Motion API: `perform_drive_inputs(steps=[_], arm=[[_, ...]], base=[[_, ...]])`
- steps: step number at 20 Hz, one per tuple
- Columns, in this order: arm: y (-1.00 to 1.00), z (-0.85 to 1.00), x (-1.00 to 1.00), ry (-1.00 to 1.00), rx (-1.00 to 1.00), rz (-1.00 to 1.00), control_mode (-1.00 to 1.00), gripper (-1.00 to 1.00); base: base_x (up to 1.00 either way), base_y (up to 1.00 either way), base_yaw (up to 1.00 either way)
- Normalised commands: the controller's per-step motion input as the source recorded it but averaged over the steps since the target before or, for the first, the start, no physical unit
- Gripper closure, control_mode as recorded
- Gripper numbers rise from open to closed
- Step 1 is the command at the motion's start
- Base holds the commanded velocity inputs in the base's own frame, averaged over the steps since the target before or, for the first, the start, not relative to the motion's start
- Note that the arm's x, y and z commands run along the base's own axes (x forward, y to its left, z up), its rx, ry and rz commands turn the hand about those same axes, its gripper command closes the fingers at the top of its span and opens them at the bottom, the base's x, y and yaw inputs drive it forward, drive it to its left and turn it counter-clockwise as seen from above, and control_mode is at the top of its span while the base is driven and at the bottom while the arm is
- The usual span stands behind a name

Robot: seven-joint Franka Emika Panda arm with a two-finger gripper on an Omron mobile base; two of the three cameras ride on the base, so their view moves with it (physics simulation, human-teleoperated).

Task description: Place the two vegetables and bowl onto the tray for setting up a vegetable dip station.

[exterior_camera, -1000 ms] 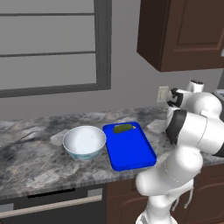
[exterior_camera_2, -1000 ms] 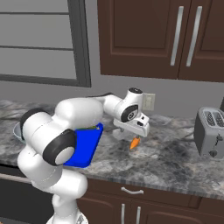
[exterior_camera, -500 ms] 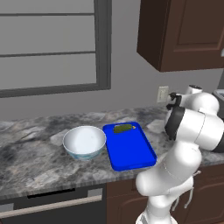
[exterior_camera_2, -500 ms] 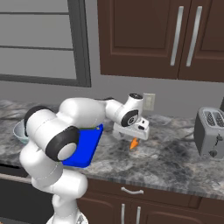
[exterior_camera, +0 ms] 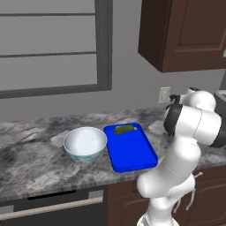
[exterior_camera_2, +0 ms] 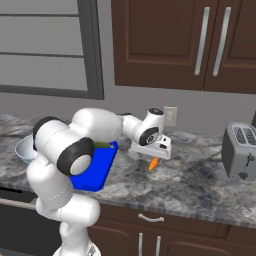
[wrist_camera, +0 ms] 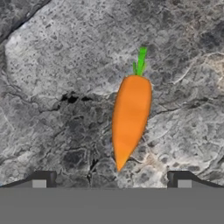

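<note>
Directly below the spread gripper [wrist_camera: 111, 180] lies the carrot [wrist_camera: 130, 118].

so the robot is a chunky glossy white arm [exterior_camera_2: 95, 127] made of rounded, bulbous segments, with dark grey bands ringing the joints. One big joint cap is a pale grey disc with a black ring. Its flat white boxy hand [exterior_camera_2: 151, 149] sits below a round dark-faced wrist joint. The two small dark finger tips [wrist_camera: 43, 178] have pale grey square pads.
</note>
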Motion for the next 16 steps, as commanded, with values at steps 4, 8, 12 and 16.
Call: perform_drive_inputs(steps=[4,8,12,16], arm=[[-0.26,-0.06,0.11,0.00,0.00,0.06,-1.00,-1.00],[-0.14,-0.12,0.15,0.00,0.00,0.05,-1.00,-1.00],[-0.01,-0.16,0.18,0.00,0.00,0.04,-1.00,-1.00],[0.00,-0.15,0.22,0.00,0.00,0.02,-1.00,-1.00]], base=[[0.00,0.00,0.00],[0.00,0.00,0.00],[0.00,0.00,0.00],[0.00,0.00,0.00]])
